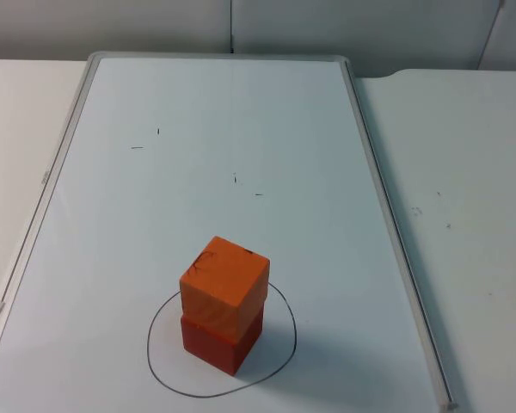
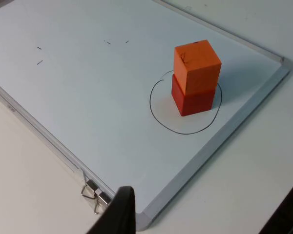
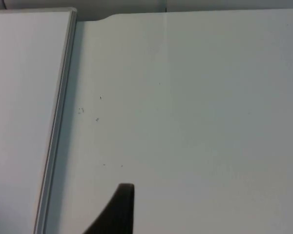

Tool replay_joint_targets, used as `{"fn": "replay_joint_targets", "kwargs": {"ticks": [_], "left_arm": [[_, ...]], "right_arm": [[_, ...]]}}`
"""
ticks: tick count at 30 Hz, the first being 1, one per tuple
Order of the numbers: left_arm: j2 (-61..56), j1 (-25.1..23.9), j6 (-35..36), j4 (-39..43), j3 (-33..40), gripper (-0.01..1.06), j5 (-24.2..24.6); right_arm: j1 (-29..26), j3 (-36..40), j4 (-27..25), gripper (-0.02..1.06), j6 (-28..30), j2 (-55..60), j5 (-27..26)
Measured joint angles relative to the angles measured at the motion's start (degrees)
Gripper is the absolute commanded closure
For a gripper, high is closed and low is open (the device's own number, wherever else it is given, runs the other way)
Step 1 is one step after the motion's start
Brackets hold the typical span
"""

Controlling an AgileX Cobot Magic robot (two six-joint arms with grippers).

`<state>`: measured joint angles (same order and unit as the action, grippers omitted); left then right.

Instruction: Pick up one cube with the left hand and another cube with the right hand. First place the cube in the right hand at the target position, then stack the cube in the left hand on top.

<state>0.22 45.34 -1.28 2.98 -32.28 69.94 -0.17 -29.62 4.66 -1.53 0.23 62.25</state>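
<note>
An orange cube (image 1: pixel 224 285) sits on top of a red cube (image 1: pixel 221 341), and the two make a little tower. The orange one is turned a bit, so its corners stick out past the red one. It has a small black scribble on its top face. The red cube stands inside a thin black circle (image 1: pixel 285 317) drawn on a whiteboard (image 1: pixel 206 172) that lies flat on the white table (image 1: pixel 464 215). The tower stands in the circle's middle, with board showing all around it. The whiteboard has a grey frame, and a few tiny black pen marks lie well apart from the cubes, farther up the board. Nothing touches the tower and nothing stands near it. The left gripper (image 2: pixel 118 214) waits off the board's corner, well away from the cubes, next to two small metal clips (image 2: pixel 94 193) on the frame. I can see one dark fingertip of it, so I cannot tell if it is spread or pressed together. The right gripper (image 3: pixel 118 210) hangs over the bare table beside the whiteboard's edge, and I cannot tell its state either.
</note>
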Motion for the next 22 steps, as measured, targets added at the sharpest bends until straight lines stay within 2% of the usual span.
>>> {"fn": "replay_joint_targets", "kwargs": {"ticks": [3, 6, 7, 11, 13, 14, 17, 18, 22], "left_arm": [[0.0, -1.7, 0.0, 0.0, 0.0, 0.0, 0.0], [0.0, -8.2, 0.0, 0.0, 0.0, 0.0, 0.0], [0.0, -8.2, 0.0, 0.0, 0.0, 0.0, 0.0], [0.0, -22.7, 0.0, 0.0, 0.0, 0.0, 0.0], [0.0, -24.4, 0.0, 0.0, 0.0, 0.0, 0.0], [0.0, -29.1, 0.0, 0.0, 0.0, 0.0, 0.0], [0.0, -36.6, 0.0, 0.0, 0.0, 0.0, 0.0], [0.0, -36.6, 0.0, 0.0, 0.0, 0.0, 0.0], [0.0, -42.8, 0.0, 0.0, 0.0, 0.0, 0.0]], "right_arm": [[0.0, 0.0, 0.0, 0.0, 0.0, 0.0, 0.0], [0.0, 0.0, 0.0, 0.0, 0.0, 0.0, 0.0], [0.0, 0.0, 0.0, 0.0, 0.0, 0.0, 0.0], [0.0, 0.0, 0.0, 0.0, 0.0, 0.0, 0.0], [0.0, 0.0, 0.0, 0.0, 0.0, 0.0, 0.0], [0.0, 0.0, 0.0, 0.0, 0.0, 0.0, 0.0], [0.0, 0.0, 0.0, 0.0, 0.0, 0.0, 0.0], [0.0, 0.0, 0.0, 0.0, 0.0, 0.0, 0.0], [0.0, 0.0, 0.0, 0.0, 0.0, 0.0, 0.0]]}}
